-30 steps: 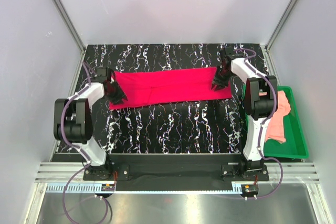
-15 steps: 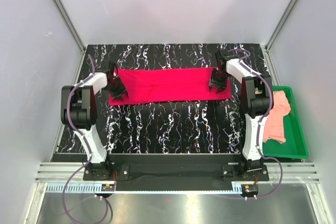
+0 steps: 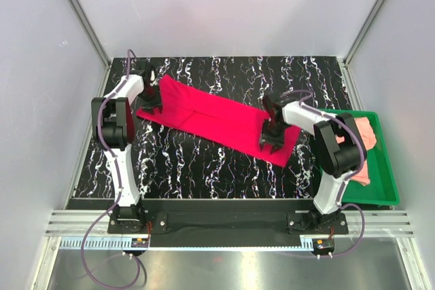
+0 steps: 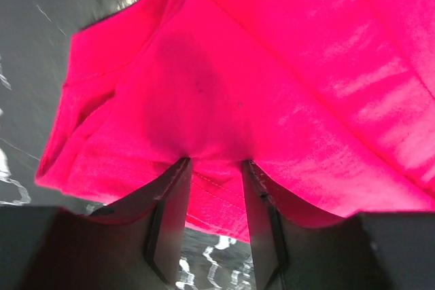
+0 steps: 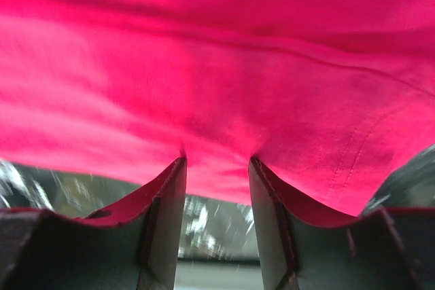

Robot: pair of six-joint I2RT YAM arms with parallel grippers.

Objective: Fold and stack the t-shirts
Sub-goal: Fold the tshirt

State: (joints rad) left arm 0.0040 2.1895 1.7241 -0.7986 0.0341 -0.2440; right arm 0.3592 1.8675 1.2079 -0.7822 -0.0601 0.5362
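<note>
The crimson-red t-shirt [image 3: 217, 117] lies folded into a long band, slanting from the back left down toward the right. My left gripper [image 3: 151, 100] is at the band's upper left end. In the left wrist view its gripper [image 4: 216, 162] has its fingertips apart on the red cloth [image 4: 272, 66]. My right gripper [image 3: 270, 139] is at the lower right end. Seen from the right wrist, the gripper [image 5: 217, 159] is likewise part open on the red cloth [image 5: 217, 66]. The salmon-pink t-shirt [image 3: 367, 134] lies crumpled in the tray.
A green plastic tray [image 3: 387, 185] stands off the table's right edge, close behind my right arm. Grey walls and metal frame posts close in the back and both sides. The black marbled tabletop [image 3: 204, 168] shows in front of the red band.
The red band has swung from level to a slant. My left gripper went back and left with its end; my right gripper came nearer and left with the other end.
</note>
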